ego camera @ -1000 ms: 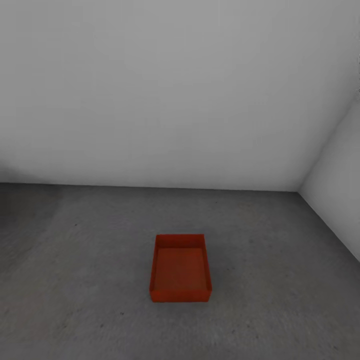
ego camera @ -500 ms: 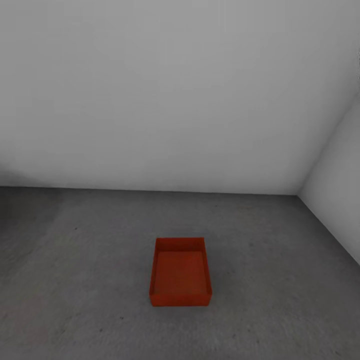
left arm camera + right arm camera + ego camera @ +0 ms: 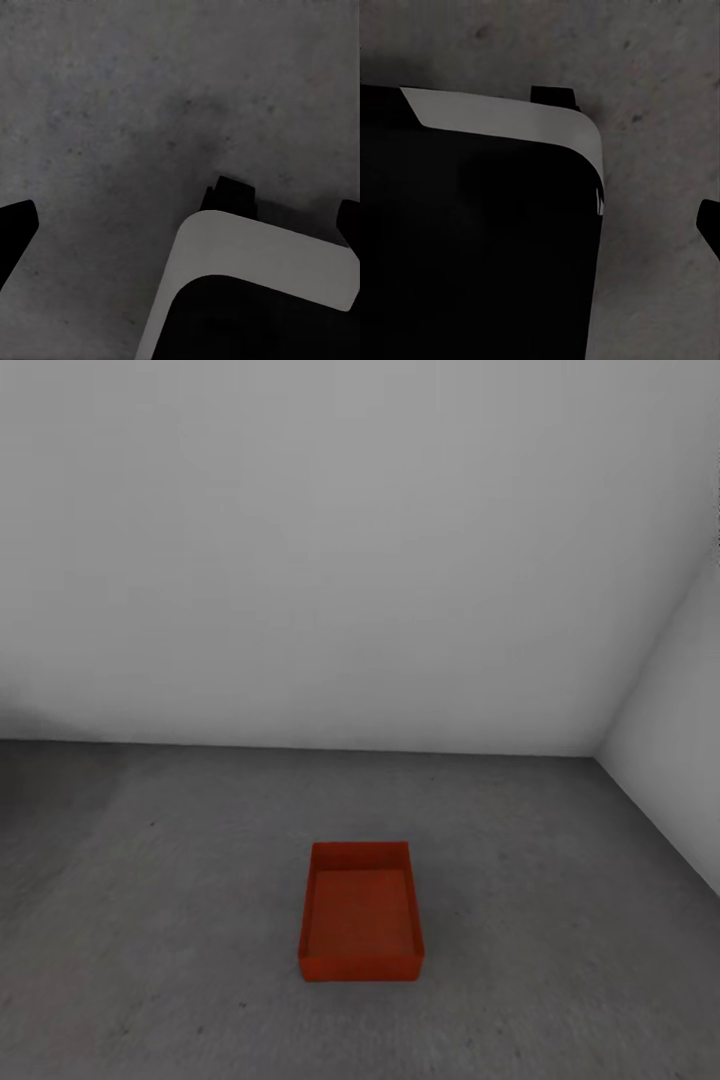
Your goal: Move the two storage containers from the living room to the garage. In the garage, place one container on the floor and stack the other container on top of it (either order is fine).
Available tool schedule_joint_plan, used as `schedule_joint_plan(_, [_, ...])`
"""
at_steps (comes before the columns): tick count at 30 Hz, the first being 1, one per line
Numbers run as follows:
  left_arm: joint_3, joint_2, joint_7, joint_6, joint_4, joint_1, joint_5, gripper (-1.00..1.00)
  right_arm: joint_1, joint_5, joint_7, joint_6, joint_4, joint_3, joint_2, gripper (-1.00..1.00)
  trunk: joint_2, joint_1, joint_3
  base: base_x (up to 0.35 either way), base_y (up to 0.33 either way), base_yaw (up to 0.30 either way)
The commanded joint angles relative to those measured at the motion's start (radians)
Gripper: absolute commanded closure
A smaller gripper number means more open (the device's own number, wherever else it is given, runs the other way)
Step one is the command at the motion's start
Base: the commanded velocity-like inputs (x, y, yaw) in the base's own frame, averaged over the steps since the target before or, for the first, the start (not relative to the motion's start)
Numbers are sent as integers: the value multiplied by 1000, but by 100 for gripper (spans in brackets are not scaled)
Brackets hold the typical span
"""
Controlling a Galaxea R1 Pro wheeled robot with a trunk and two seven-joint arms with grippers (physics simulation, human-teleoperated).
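Note:
One red-orange storage container (image 3: pixel 361 912) stands open-topped and empty on the dark grey garage floor (image 3: pixel 180 920), a little ahead of me in the head view. The second container is out of view. In the left wrist view my left gripper (image 3: pixel 180 225) is open, its black fingertips (image 3: pixel 15 225) wide apart above bare floor and part of my own base (image 3: pixel 255 262). My right gripper (image 3: pixel 540 225) looks open too. One of its dark fingertips (image 3: pixel 709 225) sits at the far edge, and the other is lost against my black base (image 3: pixel 472 240).
Pale grey walls (image 3: pixel 330 560) meet in a corner (image 3: pixel 600 750) at the back right. Grey floor spreads on all sides of the container. My base, black with a white rim (image 3: pixel 510 116), lies under both wrists.
The whole head view has slid slightly downward, so the camera moved. The container has stayed where it stood on the floor.

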Motion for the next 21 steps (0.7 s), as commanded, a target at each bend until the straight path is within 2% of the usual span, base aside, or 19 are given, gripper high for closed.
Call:
schedule_joint_plan(1, [-5, 0, 2, -3, 0, 0, 8, -100, -1, -9, -1, -6, 3, 8, 1, -100, 0, 0, 1, 0, 0, 0])
schedule_joint_plan(21, [-5, 0, 2, -3, 0, 0, 8, -100, -1, -12, 0, -7, 3, 7, -6, -100, 0, 0, 33, 0, 0, 0])
